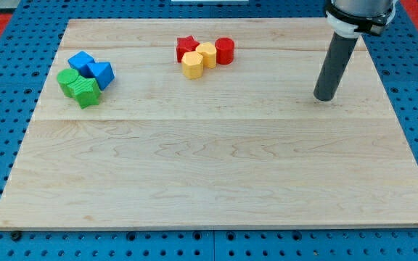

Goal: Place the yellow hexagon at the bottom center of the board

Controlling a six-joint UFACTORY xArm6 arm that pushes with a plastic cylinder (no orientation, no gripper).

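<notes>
Camera view shows a pale wooden bench [216,174] on blue pegboard [6,116]. At twelve o'clock the yellow hexagon [192,65] touches a yellow block [207,54] and red star, near a red cylinder [225,51]. Blue blocks [93,67] and green blocks [78,87] cluster at ten o'clock. My tip [325,97] stands at two o'clock, well apart; no fingers, so none to report

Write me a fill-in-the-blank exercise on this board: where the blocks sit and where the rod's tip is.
1. The yellow hexagon touches the yellow cylinder, which lies on its ____ side in the view.
2. My tip stands far to the view's ____ of the red cylinder, touching no block.
3. The green blocks lie beside two blocks coloured ____.
4. The bottom centre of the board holds ____ blocks.

Missing words: right; right; blue; no
</notes>
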